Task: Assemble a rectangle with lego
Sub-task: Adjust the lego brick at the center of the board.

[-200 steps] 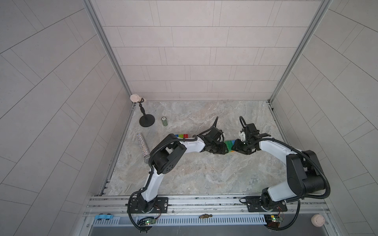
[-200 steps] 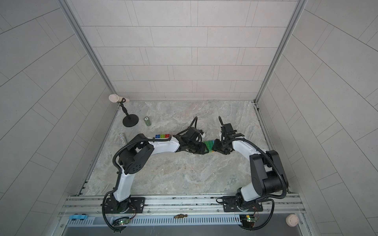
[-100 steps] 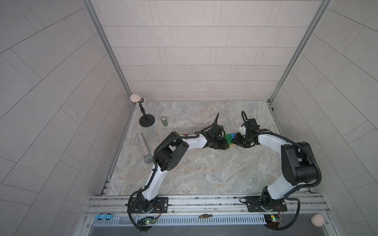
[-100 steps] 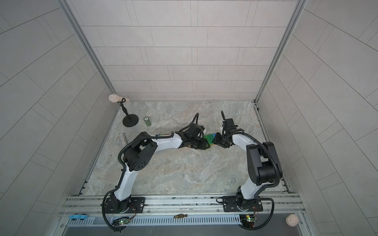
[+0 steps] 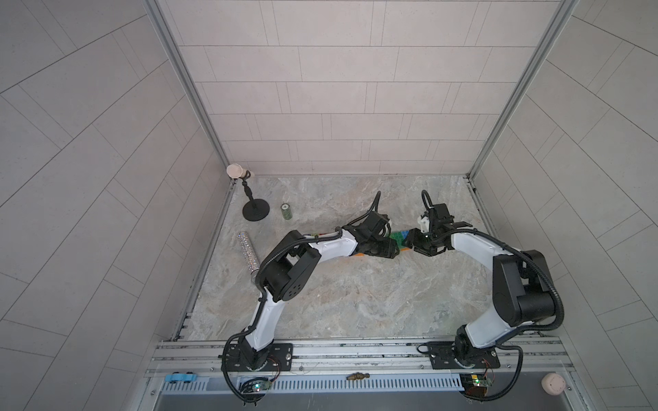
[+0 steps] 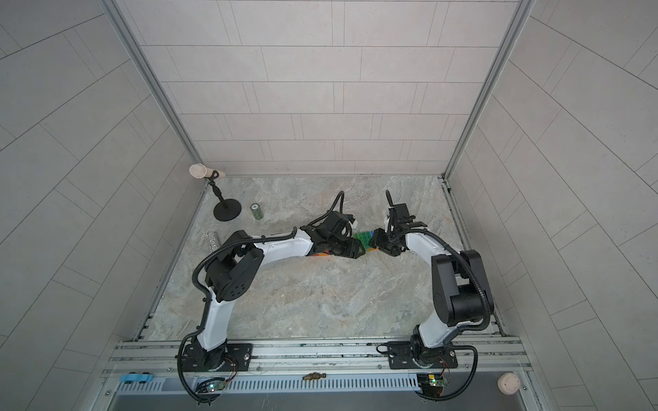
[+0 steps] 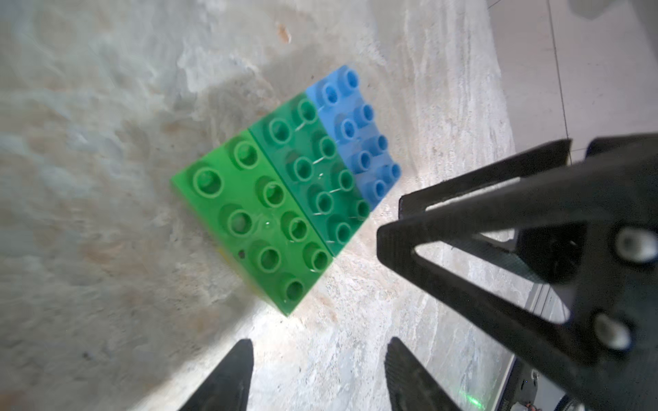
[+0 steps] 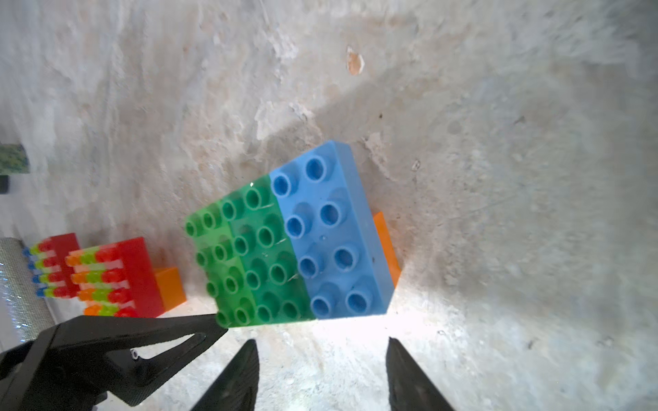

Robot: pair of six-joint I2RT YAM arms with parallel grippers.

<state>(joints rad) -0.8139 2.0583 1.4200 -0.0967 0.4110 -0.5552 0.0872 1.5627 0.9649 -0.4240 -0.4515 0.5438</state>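
Observation:
The lego block (image 7: 285,199) lies flat on the marble table: a lime, a dark green and a blue brick (image 8: 331,242) side by side, studs up, on an orange brick (image 8: 386,245). In both top views it lies between the two arms (image 5: 400,236) (image 6: 364,236). My left gripper (image 7: 319,343) stands open just short of the lime end, with only table between its fingers. My right gripper (image 8: 321,342) is open too, near the block's long edge and not touching it. More joined lego (image 8: 117,277), in red, lime and orange, lies beyond, partly under the left arm.
At the far left stand a small green can (image 5: 286,212) and a black stand (image 5: 255,213) with a cork-coloured head. A glittery silver tube (image 5: 248,249) lies by the left wall. The two grippers nearly meet over the block (image 5: 395,246) (image 5: 411,242).
Both grippers carried the block a little farther from the front, then opened and let it go. The block now lies free on the table.

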